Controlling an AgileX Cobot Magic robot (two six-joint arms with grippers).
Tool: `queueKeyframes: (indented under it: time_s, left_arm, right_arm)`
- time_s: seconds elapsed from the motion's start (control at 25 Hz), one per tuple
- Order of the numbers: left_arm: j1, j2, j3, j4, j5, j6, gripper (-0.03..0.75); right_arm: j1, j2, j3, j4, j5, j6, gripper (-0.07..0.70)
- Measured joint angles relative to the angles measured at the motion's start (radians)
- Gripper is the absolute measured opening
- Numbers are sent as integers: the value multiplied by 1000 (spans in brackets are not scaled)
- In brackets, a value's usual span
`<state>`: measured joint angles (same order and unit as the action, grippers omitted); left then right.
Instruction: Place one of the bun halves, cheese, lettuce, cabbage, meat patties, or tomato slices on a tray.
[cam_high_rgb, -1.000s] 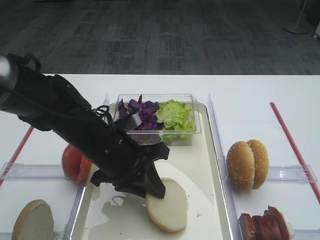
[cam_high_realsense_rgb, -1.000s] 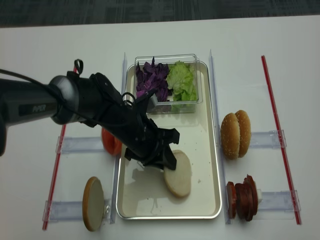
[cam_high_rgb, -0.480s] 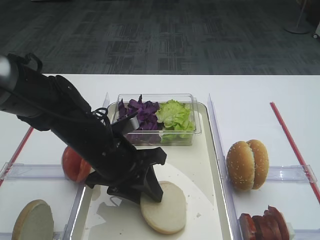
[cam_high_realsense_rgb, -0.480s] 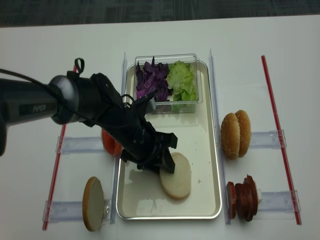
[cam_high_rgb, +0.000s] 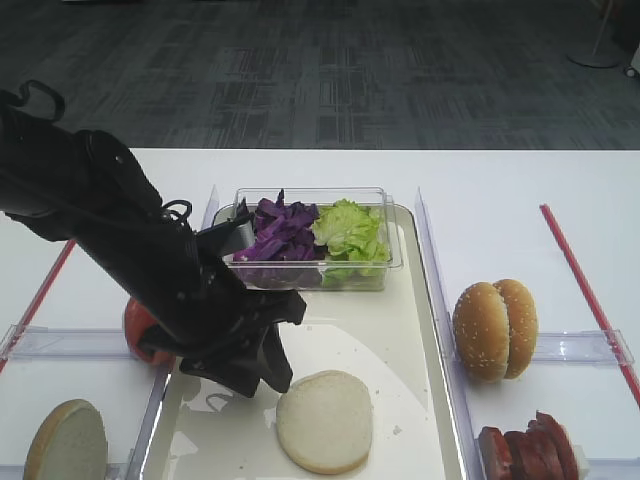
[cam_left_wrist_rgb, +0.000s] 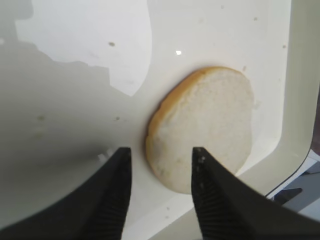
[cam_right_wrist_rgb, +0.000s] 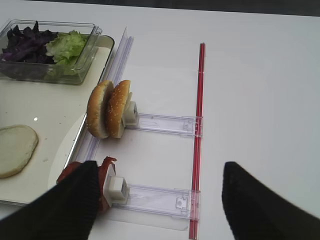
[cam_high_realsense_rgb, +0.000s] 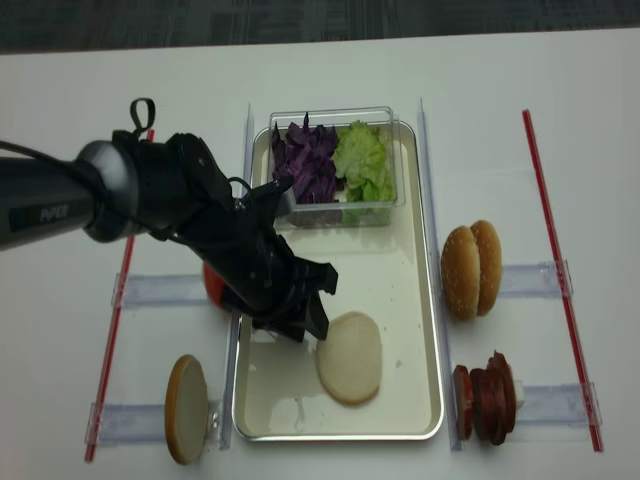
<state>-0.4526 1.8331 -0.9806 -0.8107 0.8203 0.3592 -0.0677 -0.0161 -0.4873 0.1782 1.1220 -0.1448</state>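
Note:
A pale bun half (cam_high_rgb: 323, 421) (cam_high_realsense_rgb: 349, 357) lies flat, cut side up, on the cream metal tray (cam_high_rgb: 390, 330) (cam_high_realsense_rgb: 400, 290). My left gripper (cam_high_rgb: 272, 372) (cam_high_realsense_rgb: 306, 324) hovers just left of the bun half and stands open, holding nothing. In the left wrist view the bun half (cam_left_wrist_rgb: 202, 127) sits ahead of the gripper (cam_left_wrist_rgb: 161, 152), with its near edge showing between the spread black fingers. My right gripper (cam_right_wrist_rgb: 159, 170) is open over bare table, right of the meat patties (cam_right_wrist_rgb: 102, 182).
A clear tub at the tray's far end holds purple cabbage (cam_high_rgb: 285, 225) and lettuce (cam_high_rgb: 350, 228). Sesame bun halves (cam_high_rgb: 495, 328) and meat patties (cam_high_rgb: 525, 450) stand in holders on the right. Tomato slices (cam_high_rgb: 140, 325) and another bun half (cam_high_rgb: 65, 440) are on the left. Red strips (cam_high_rgb: 585, 290) edge the work area.
My left gripper has opened and let go of the bun half, which went from tilted to flat on the tray. The gripper has drawn back to the left.

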Motion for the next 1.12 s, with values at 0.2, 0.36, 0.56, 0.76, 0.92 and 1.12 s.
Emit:
queueKeyframes:
  time_s: [0.2, 0.36, 0.56, 0.76, 0.92, 1.12]
  left_arm:
    - [14, -40, -12, 65, 11, -30, 278]
    - [14, -61, -42, 122, 27, -66, 278]
    - [14, -114, -69, 216, 40, -122, 278]
    - [19, -155, -80, 306, 57, -182, 278]
    - [41, -198, -80, 389, 88, -230, 278]
    - [100, -253, -80, 476, 152, -280, 278]
  right_arm:
    - [0, 0, 0, 0, 0, 0, 537]
    - [0, 0, 0, 0, 0, 0, 537]
    - [0, 0, 0, 0, 0, 0, 537]
    - [0, 0, 0, 0, 0, -1, 537]
    - [0, 0, 0, 0, 0, -1, 537]
    - [0, 0, 0, 0, 0, -1, 537]
